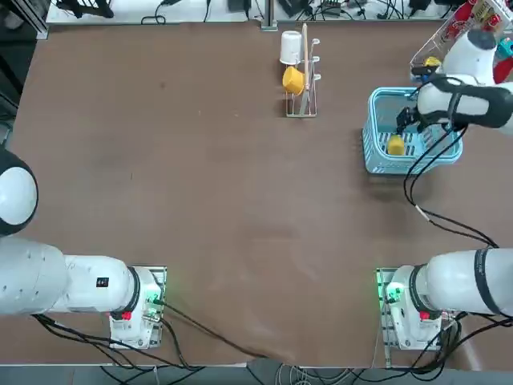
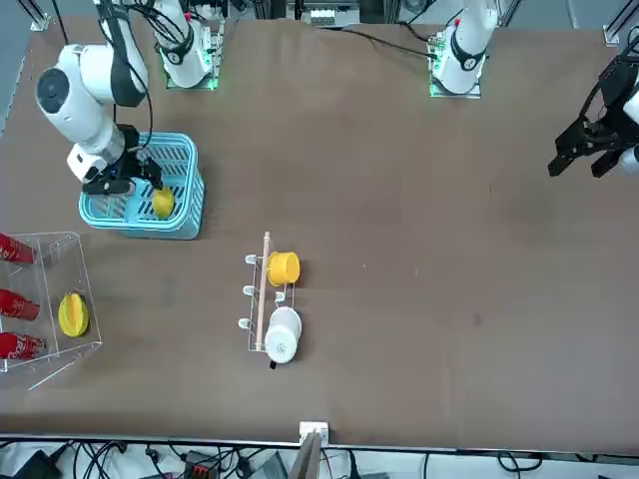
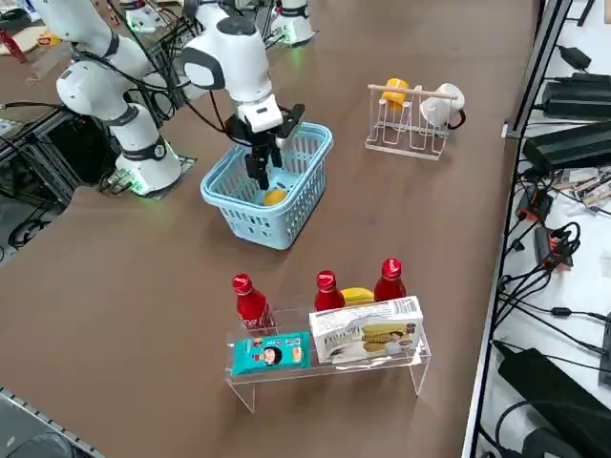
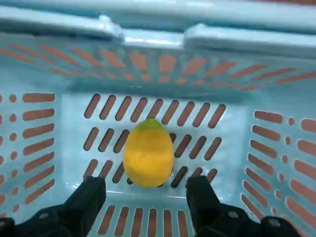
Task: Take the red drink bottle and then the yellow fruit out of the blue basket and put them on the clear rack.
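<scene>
Right wrist view: relation of the yellow fruit [image 4: 148, 157] to my right end effector [image 4: 146, 186], seen within the blue basket [image 4: 59, 84]. The fruit lay on the basket's slotted floor, near the middle of it, with a visible margin between it and the surrounding walls. My two fingers reached into the basket's space and stood wide apart, with nothing clamped between them. The fruit lay ahead of the fingertips, almost centred on the gap; one tip showed to either side of it, and neither appeared to touch it. Its long axis, marked by the greenish end, ran away from me, roughly square to the line joining my fingertips. I judged that the pads would therefore meet the fruit across its narrower width, so that little or no turn of the wrist was called for. The coming move, as I judged it, was a straight advance toward the basket floor, followed by closure. How much height remained above that floor I could not tell from this view alone. A closure begun too early might have pinched only the rounded surface and sent the fruit rolling toward a basket wall.

Front view: the clear rack [image 2: 58, 261] stood beyond the basket, on the side away from my bases. It carried three red bottles [image 2: 20, 305]; with no bottle visible in the basket, I took the fruit to be the remaining item.
</scene>
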